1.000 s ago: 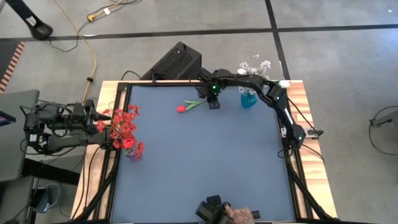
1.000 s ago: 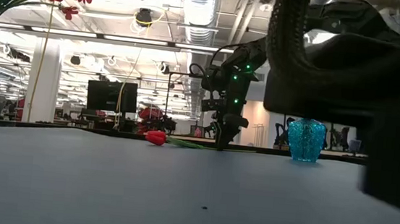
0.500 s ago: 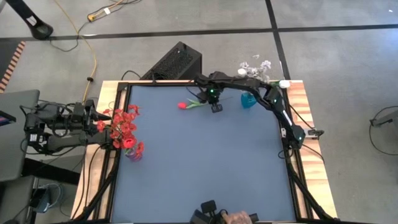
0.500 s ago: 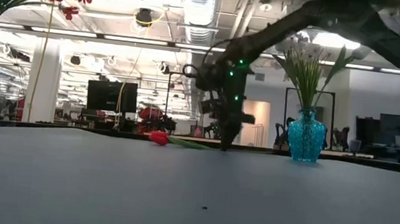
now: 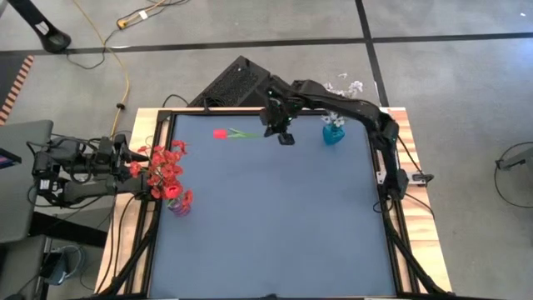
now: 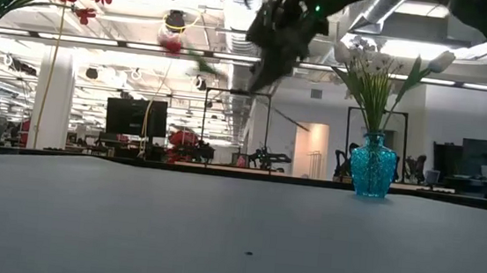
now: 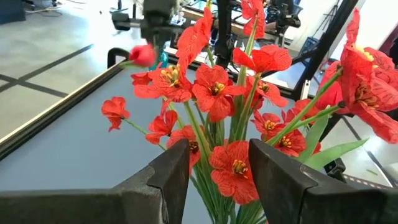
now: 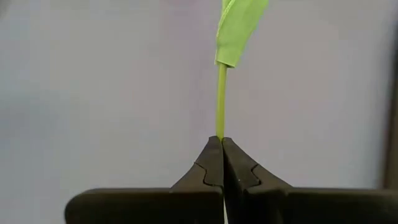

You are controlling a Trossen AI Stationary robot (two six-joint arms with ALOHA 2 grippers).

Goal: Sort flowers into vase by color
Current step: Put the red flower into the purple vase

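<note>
Left end effector released, fingers straddling the red blossom bunch in the purple glass vase at the blue surface left edge. Red tulip bud on thin green stem — airborne, far side, stem pinched in the right end effector. Teal glass vase of white flowers sits far right.

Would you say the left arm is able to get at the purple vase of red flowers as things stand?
Probably yes. The left gripper sits open at the table's left edge, right by the purple vase, with red flowers between its fingers. The right gripper is far off, holding the red tulip.
</note>
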